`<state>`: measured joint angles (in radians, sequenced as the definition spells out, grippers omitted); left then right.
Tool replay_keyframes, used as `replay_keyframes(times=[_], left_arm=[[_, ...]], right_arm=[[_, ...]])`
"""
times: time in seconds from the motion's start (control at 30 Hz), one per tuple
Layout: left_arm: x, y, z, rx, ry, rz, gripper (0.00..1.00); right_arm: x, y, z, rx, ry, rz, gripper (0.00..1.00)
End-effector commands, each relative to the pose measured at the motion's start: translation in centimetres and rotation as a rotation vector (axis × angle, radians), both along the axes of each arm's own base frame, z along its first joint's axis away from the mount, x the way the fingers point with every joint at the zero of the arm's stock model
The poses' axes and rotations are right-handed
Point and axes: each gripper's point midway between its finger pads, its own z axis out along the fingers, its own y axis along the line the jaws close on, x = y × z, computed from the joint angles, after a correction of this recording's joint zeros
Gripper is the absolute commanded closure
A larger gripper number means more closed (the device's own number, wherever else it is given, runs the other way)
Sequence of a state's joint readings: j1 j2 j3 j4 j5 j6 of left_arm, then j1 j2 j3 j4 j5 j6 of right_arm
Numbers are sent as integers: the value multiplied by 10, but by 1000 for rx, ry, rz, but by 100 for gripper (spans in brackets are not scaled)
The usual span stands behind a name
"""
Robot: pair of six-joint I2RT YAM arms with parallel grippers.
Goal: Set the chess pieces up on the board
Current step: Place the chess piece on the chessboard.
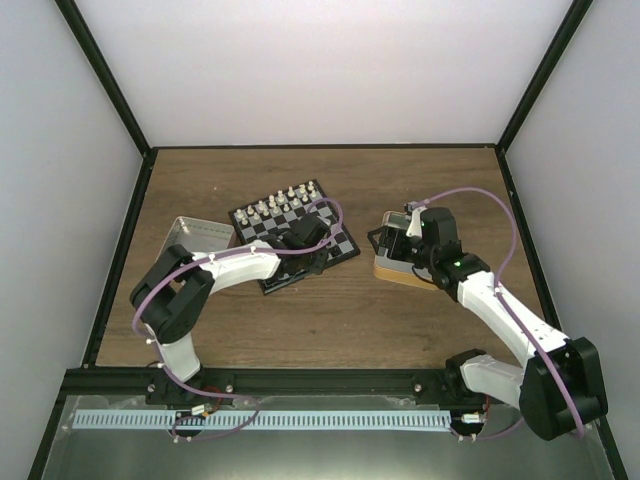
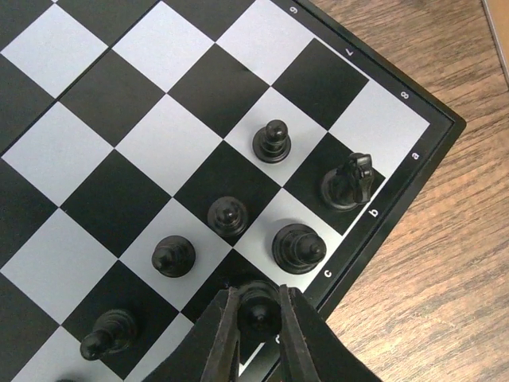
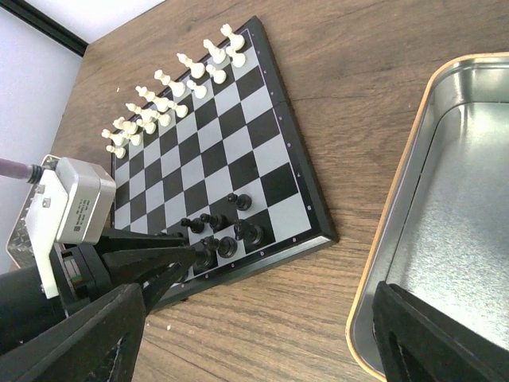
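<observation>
Left tool (image 1: 310,250), seen from above, hangs low over the near edge of the board (image 1: 260,226) on the bench (image 1: 340,320), white pieces (image 1: 280,203) ranked along the far side. Left wrist: its jaws are shut on a black piece (image 2: 256,298) at an edge square (other black pieces (image 2: 297,247) stand just beside). Right wrist: the right tool (image 3: 258,318) stands wide open beside the rim of a metal tin (image 3: 469,199), the board off to its left.

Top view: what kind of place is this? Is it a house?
Probably a robot test booth, not a house: plain white walls in a black frame, and a left arm and right arm bolted to a rail by a wooden table with a chessboard.
</observation>
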<state>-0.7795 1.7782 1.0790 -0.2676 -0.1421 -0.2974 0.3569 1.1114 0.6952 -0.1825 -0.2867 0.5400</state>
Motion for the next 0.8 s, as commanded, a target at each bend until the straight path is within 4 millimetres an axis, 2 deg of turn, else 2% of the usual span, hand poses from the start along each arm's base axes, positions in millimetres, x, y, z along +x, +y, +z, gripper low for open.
replay_keyframes(times=[0.0,0.17,0.4,0.6,0.77], left_arm=[[6,-3,9,11,-31,-4,82],[6,-2,15,10,-41,-5,83],[5,-2,19,6,-40,-8,78],[7,-8,41,-40,-63,-15,75],[10,-9,64,-81,-98,0,71]], right_arm=[[-1,-1,0,-3,-7,-9,20],[-2,-1,0,-1,-5,-8,20],[-2,0,-2,1,1,-5,20],[-2,-4,5,-1,-20,-27,18],[1,-25,5,-55,-30,-137,20]])
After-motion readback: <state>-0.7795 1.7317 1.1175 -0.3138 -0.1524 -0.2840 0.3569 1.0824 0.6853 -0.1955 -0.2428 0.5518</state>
